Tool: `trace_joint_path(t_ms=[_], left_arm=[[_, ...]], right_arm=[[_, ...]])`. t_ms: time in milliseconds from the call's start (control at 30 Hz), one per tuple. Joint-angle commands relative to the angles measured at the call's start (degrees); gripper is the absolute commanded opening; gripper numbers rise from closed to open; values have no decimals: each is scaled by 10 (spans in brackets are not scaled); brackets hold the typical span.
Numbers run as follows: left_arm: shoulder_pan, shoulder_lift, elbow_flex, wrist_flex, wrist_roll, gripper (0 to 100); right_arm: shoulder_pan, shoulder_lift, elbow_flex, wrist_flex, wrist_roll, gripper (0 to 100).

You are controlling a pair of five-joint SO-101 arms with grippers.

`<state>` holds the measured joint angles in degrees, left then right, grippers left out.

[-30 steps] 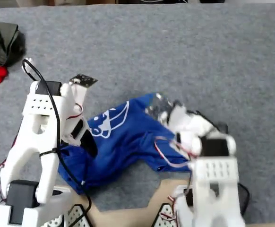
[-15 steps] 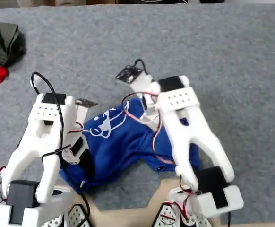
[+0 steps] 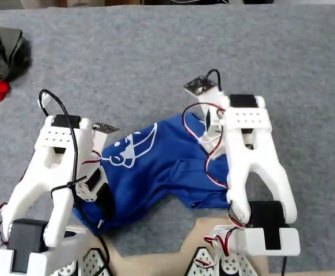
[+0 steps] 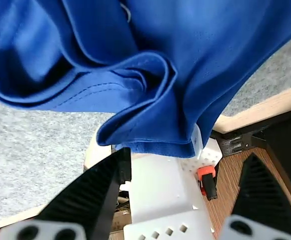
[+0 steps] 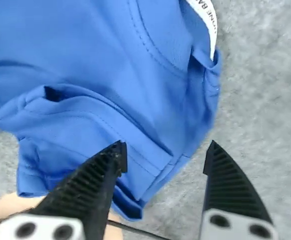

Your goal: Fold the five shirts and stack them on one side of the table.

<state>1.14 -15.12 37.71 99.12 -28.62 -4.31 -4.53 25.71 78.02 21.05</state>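
High view: the blue shirt (image 3: 156,167) lies crumpled on the grey table (image 3: 156,52) near its front edge, between both arms. Left gripper (image 4: 185,160) is spread wide over the bunched folds, nothing held. Right gripper (image 5: 165,147) is spread too, hanging over the collar side.

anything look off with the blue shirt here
Yes: the blue shirt lies crumpled and slanted on the table. Its folds are bunched at the corner nearest the table's front edge, and it isn't spread flat.
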Motion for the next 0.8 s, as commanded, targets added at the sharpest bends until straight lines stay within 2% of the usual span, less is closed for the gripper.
trace_joint_path(t_ms=[0, 133, 300, 767], left_arm=[[-4, -3, -31, 4, 0, 346], [-4, -3, -40, 6, 1, 346], [-4, -3, -40, 6, 1, 346], [-7, -3, -39, 6, 1, 346]], right_arm=[[7, -2, 24, -17, -23, 260], [10, -2, 64, -30, -39, 254], [10, -2, 109, -73, -39, 161], [26, -7, 112, -69, -63, 59]])
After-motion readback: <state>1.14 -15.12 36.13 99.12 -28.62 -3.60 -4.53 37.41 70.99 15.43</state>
